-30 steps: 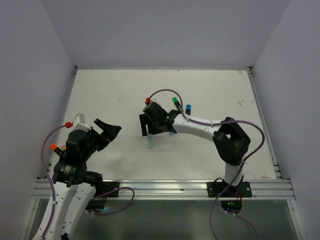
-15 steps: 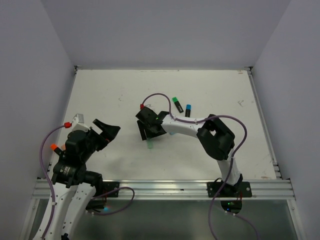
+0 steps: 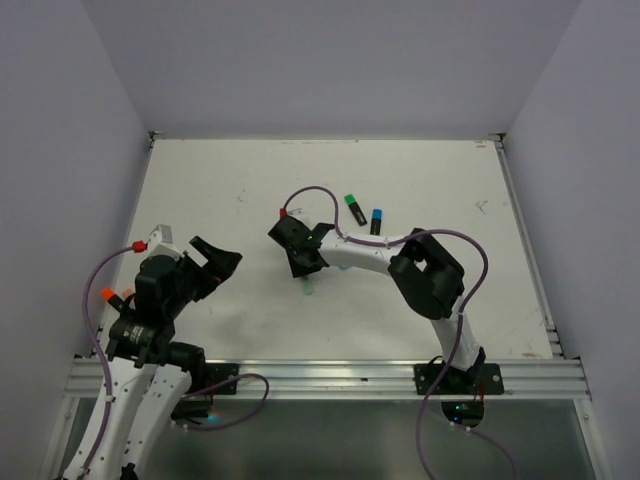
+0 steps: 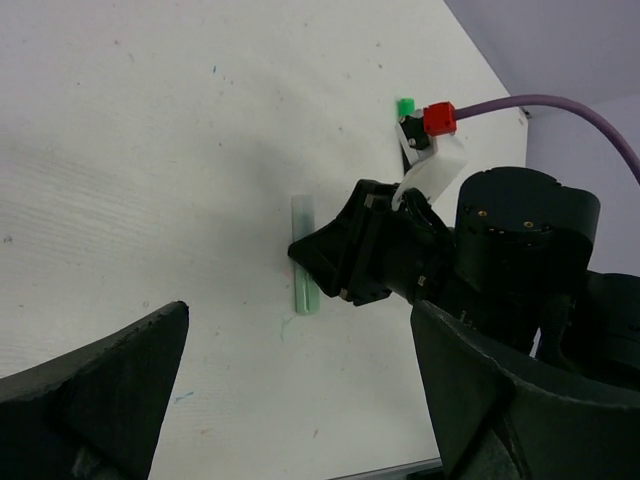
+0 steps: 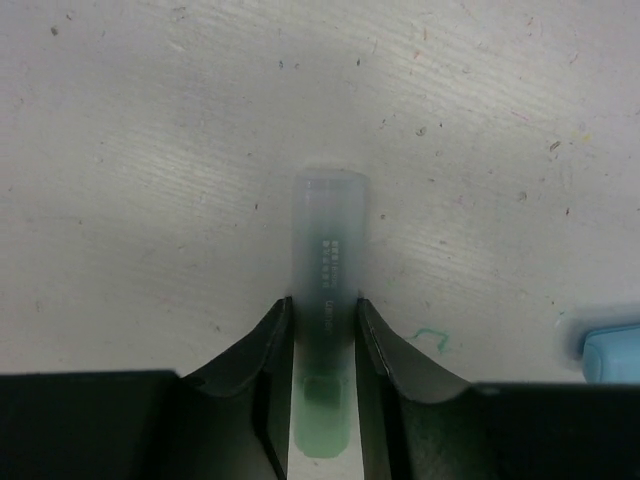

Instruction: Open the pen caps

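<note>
White table (image 3: 200,180). My left gripper (image 4: 300,308) hovers over it, spread wide and holding nothing. My right gripper (image 5: 322,302) is closed on a mint marker (image 5: 328,250) lying flat mid-table, a finger pressing each side. Just beyond it, a green cap (image 3: 349,200) and a blue cap (image 3: 377,214) sit on black markers (image 3: 357,215).

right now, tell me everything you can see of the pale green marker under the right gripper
The mint marker is a short, frosted, pale green plastic tube with small pale print along its barrel and a blunt far end. A deeper green section shows at its near end. It lies flat on the white table, and the right gripper clamps it from both sides. Whether its cap is on, I cannot tell.
</note>
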